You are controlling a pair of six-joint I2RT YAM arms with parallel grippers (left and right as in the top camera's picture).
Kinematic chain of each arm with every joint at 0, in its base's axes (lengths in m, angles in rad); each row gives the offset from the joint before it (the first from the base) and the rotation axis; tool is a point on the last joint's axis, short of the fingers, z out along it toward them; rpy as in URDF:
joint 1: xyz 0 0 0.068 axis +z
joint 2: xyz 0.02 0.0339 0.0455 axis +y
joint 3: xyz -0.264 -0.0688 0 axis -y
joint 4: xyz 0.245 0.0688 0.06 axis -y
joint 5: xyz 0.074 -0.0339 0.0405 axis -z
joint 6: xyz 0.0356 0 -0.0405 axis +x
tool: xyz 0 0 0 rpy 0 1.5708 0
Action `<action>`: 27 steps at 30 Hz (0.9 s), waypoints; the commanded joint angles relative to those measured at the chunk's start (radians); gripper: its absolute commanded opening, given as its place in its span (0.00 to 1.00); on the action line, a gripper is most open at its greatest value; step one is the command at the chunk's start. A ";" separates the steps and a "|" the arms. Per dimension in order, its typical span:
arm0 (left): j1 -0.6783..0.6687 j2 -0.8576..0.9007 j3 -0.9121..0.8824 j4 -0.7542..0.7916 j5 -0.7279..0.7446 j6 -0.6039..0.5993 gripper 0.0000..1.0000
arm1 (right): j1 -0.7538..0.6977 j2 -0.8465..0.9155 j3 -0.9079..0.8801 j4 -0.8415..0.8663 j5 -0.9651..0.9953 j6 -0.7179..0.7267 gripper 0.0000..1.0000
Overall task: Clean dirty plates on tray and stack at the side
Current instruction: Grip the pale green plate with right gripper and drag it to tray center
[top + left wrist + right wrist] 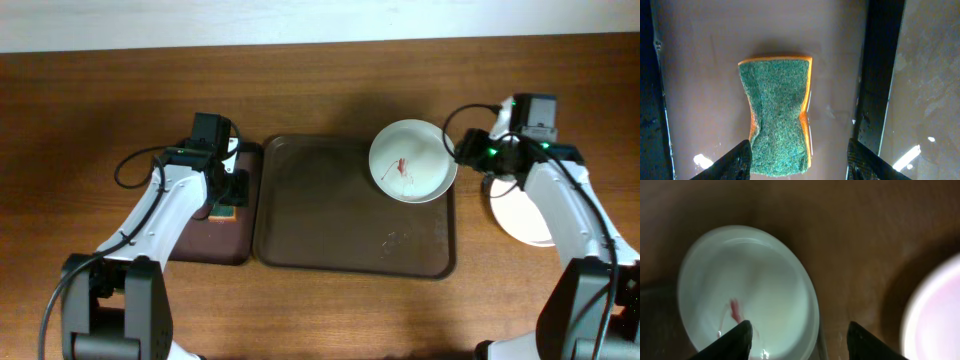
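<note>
At brown tray (330, 225) corner, round white plate (425, 150).

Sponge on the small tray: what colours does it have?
The sponge has a green top over an orange layer; the left wrist view shows it best.

Overhead, the light falls evenly and the counter (100, 90) is sharp, with only soft shadows. The left wrist view is crisp on the sponge (777, 115), with white glints at lower left and lower right. The right wrist view is dim and blurred: the smeared plate (747, 295) is soft-edged, and the second plate (940, 315) is washed out at the right edge.
</note>
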 commanded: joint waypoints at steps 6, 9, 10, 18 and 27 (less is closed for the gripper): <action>0.007 0.009 -0.001 -0.002 0.011 0.002 0.59 | 0.032 0.152 0.315 -0.200 -0.023 -0.298 0.68; 0.006 0.009 -0.001 -0.003 0.011 0.002 0.59 | 0.032 0.231 0.366 -0.212 -0.034 -0.371 0.68; 0.006 0.009 -0.001 -0.002 0.011 0.002 0.59 | 0.032 0.260 0.366 -0.200 -0.034 -0.371 0.67; 0.007 0.009 -0.001 -0.006 0.011 0.002 0.58 | 0.032 0.434 0.364 -0.143 -0.034 -0.370 0.46; 0.007 0.009 -0.001 -0.006 0.011 0.002 0.59 | 0.034 0.441 0.357 -0.199 -0.080 -0.370 0.08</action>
